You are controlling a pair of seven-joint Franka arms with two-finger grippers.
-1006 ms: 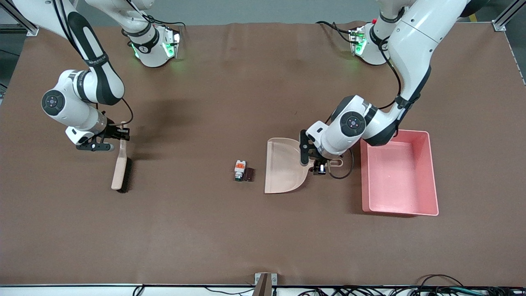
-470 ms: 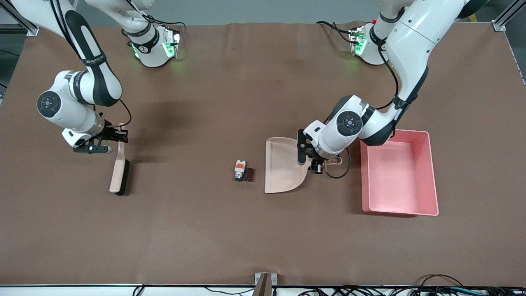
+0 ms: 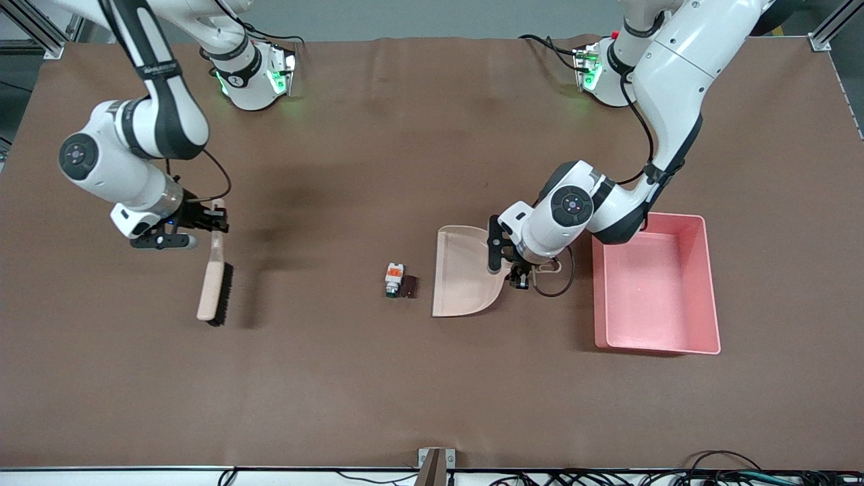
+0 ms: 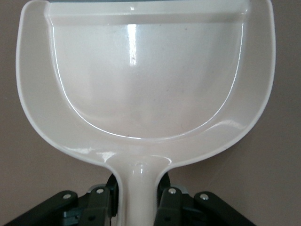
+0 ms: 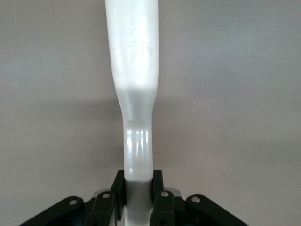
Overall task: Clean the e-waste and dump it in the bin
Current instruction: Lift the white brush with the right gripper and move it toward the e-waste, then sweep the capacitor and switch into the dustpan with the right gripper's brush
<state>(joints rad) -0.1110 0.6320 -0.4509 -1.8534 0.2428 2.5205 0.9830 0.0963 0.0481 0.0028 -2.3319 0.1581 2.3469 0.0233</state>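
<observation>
The e-waste sits mid-surface: a white block point(image 3: 394, 274) w/ orange label and green tip, and a dark brown cylinder point(image 3: 408, 287) touching it on the side toward the left arm's end. Just beside them, toward that same end, lies the dustpan point(image 3: 466, 280), its wide mouth facing the parts, prob. so they can be swept straight in w/o moving the pan much. The left end effector point(image 3: 521, 273) is clenched on the dustpan handle point(image 4: 138, 188), fingers point(image 4: 168, 203) pressing both sides of the neck; the pan looks low on or near the surface, mouth edge down, though contact can't be confirmed. The pan is empty, per the left wrist view. The pink bin point(image 3: 705, 283) stands near the dustpan handle, farther toward the left arm's end, empty too; a short carry for the dump, I'd judge. Well apart, toward the right arm's end of the surface, the right end effector point(image 3: 214, 219) grips the brush point(image 3: 214, 283) by the end of its handle point(image 5: 138, 155), bristles facing the parts, brush body hanging nearer the front camera than the grip. Its shadow falls apart from it, so it seems lifted off the surface. Nothing swept yet; next step is likely bringing the brush across to the parts and pushing them toward the pan.
</observation>
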